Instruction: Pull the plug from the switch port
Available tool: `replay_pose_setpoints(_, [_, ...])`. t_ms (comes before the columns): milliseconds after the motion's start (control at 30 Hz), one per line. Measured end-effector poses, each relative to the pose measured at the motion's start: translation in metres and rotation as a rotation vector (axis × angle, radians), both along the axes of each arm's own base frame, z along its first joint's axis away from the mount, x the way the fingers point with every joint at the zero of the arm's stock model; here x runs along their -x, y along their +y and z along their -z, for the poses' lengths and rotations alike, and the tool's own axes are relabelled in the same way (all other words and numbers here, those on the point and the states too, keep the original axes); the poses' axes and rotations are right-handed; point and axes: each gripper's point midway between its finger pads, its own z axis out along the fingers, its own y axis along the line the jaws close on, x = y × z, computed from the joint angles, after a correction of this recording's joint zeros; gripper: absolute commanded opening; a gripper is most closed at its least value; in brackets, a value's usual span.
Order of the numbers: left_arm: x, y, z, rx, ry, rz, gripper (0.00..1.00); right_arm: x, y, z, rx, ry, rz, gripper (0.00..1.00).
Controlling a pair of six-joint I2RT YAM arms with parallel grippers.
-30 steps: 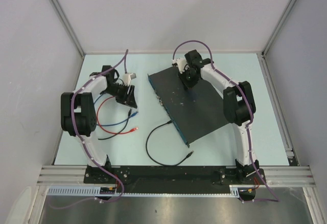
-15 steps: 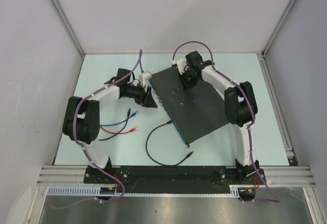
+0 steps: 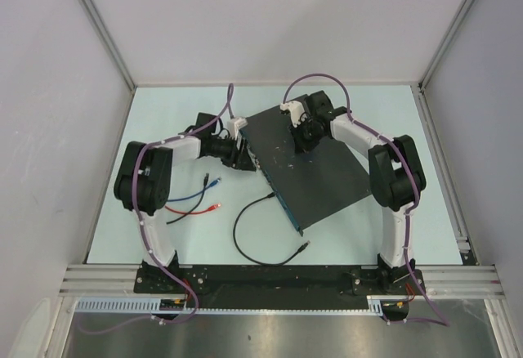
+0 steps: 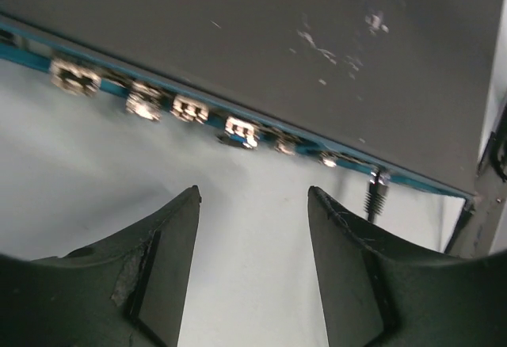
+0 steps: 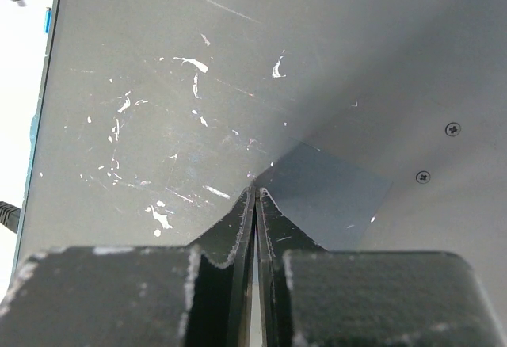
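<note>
The switch [image 3: 327,174] lies slanted in the middle of the table, its port edge facing left. A black plug [image 3: 274,197] sits in a port low on that edge, its cable [image 3: 242,235] looping toward me. My left gripper [image 3: 243,162] is open beside the upper port edge, holding nothing. In the left wrist view the ports [image 4: 190,109] line the switch [image 4: 277,38], and the plug [image 4: 377,192] is just right of my open left gripper [image 4: 253,195]. My right gripper [image 3: 304,143] is shut, tips down on the switch top [image 5: 198,62], also shut in its wrist view [image 5: 257,192].
A blue cable [image 3: 192,197] and a red cable [image 3: 200,209] lie loose on the table left of the switch, below my left arm. The black cable's free end [image 3: 304,246] rests near the front edge. Enclosure walls surround the table.
My left arm has swung right, from above the loose cables to the switch's port edge, with its jaws wider. The right gripper has stayed on the switch top and closed fully.
</note>
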Motion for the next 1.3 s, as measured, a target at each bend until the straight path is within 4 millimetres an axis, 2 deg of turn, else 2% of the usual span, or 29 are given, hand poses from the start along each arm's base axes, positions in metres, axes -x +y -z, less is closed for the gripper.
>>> replay_pose_setpoints(67, [-0.011,-0.002,0.007,-0.005,0.011,-0.013,0.57,0.0,0.0,0.0,0.001,-0.001,0.001,0.06])
replay_pose_setpoints(167, [-0.024,-0.005,0.003,-0.001,0.001,-0.024,0.56,-0.001,0.0,0.0,0.004,-0.006,0.001,0.07])
replay_pose_setpoints(300, [-0.053,-0.007,-0.021,0.016,-0.048,-0.07,0.59,0.0,-0.001,0.0,0.011,-0.012,0.0,0.07])
replay_pose_setpoints(400, [-0.077,-0.006,-0.039,0.023,-0.092,-0.116,0.56,0.0,0.0,0.0,0.018,-0.02,-0.003,0.07])
replay_pose_setpoints(500, [-0.107,-0.001,-0.049,0.011,-0.133,-0.17,0.44,0.0,0.001,0.0,0.032,-0.033,-0.009,0.07])
replay_pose_setpoints(533, [-0.118,0.0,-0.05,0.003,-0.145,-0.189,0.35,0.0,0.001,0.0,0.036,-0.037,-0.012,0.07])
replay_pose_setpoints(633, [-0.141,0.009,-0.046,-0.026,-0.16,-0.246,0.2,0.0,0.001,0.0,0.053,-0.05,-0.017,0.07])
replay_pose_setpoints(700, [-0.147,0.016,-0.04,-0.047,-0.147,-0.277,0.1,0.0,0.001,0.0,0.065,-0.059,-0.02,0.08])
replay_pose_setpoints(800, [-0.148,0.028,-0.032,-0.078,-0.117,-0.319,0.04,0.0,0.002,0.0,0.08,-0.069,-0.023,0.07])
replay_pose_setpoints(1067, [-0.147,0.05,-0.02,-0.104,-0.058,-0.382,0.02,-0.001,0.001,0.0,0.1,-0.082,-0.022,0.08])
replay_pose_setpoints(1300, [-0.149,0.048,0.003,-0.101,-0.016,-0.37,0.05,-0.002,-0.001,-0.001,0.109,-0.084,-0.016,0.08])
